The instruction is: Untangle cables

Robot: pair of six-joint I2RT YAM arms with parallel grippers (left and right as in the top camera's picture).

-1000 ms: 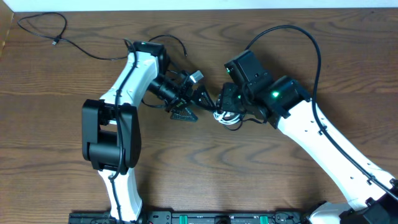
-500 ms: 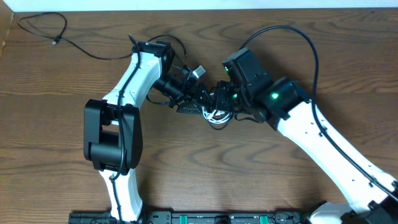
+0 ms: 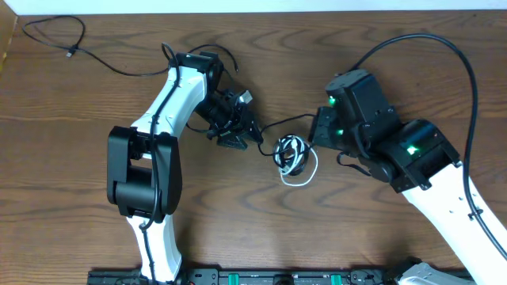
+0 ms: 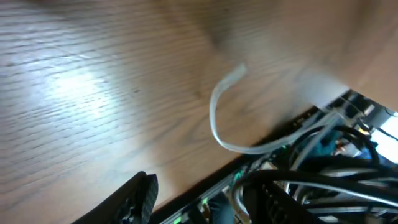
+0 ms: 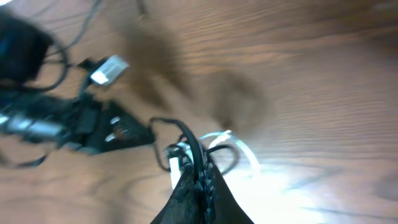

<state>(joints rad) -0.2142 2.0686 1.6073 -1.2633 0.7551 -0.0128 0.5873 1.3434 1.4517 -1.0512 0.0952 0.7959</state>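
overhead: the tangled bundle (image 3: 291, 154) of black and white cords hung above mid-table (image 3: 412, 55), with the left gripper (image 3: 238, 134) at its 9 o'clock and the right gripper (image 3: 317, 136) at its 2 o'clock. another black cable (image 3: 79, 47) lay loose toward 10 o'clock, well apart.
left wrist: blurred; a white cord (image 4: 213, 118) looped over the wood, and the jaw spacing could not be told.
right wrist: the fingers were pressed together on a black cord (image 5: 186, 130).

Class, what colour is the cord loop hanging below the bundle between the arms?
White; the loop shows best in the overhead view.
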